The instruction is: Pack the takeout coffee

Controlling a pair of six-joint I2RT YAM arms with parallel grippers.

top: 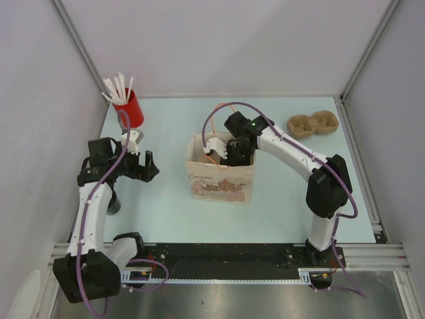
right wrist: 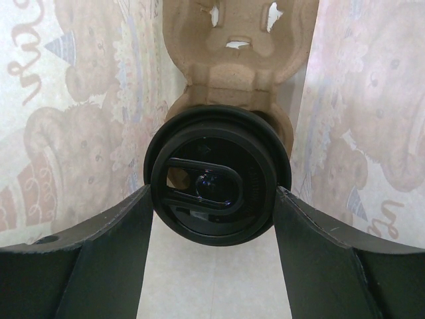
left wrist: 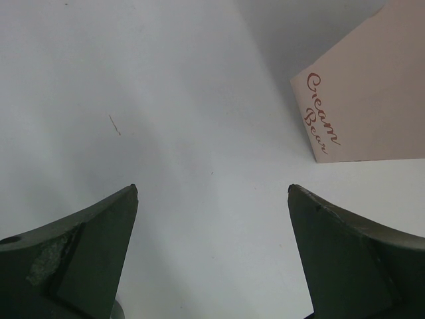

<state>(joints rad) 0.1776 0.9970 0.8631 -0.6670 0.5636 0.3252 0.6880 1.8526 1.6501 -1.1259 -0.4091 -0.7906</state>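
A small dark round cup [top: 113, 201], which I take for the takeout coffee, stands on the table against my left arm's link and is partly hidden by it. The paper bag [top: 219, 183] stands open mid-table. My right gripper [top: 229, 151] reaches down into it. In the right wrist view that gripper [right wrist: 214, 189] is shut on a squat black round lid [right wrist: 217, 174] with a sip slot. The lid rests on a cardboard cup carrier [right wrist: 232, 53] inside the bag. My left gripper [top: 151, 166] hangs open left of the bag, with only bare table between its fingers [left wrist: 86, 252].
A red cup of white straws [top: 129, 109] stands at the back left. A second cardboard carrier [top: 313, 123] lies at the back right. The bag's printed wall [left wrist: 372, 86] shows at the upper right of the left wrist view. Booth walls close in on three sides.
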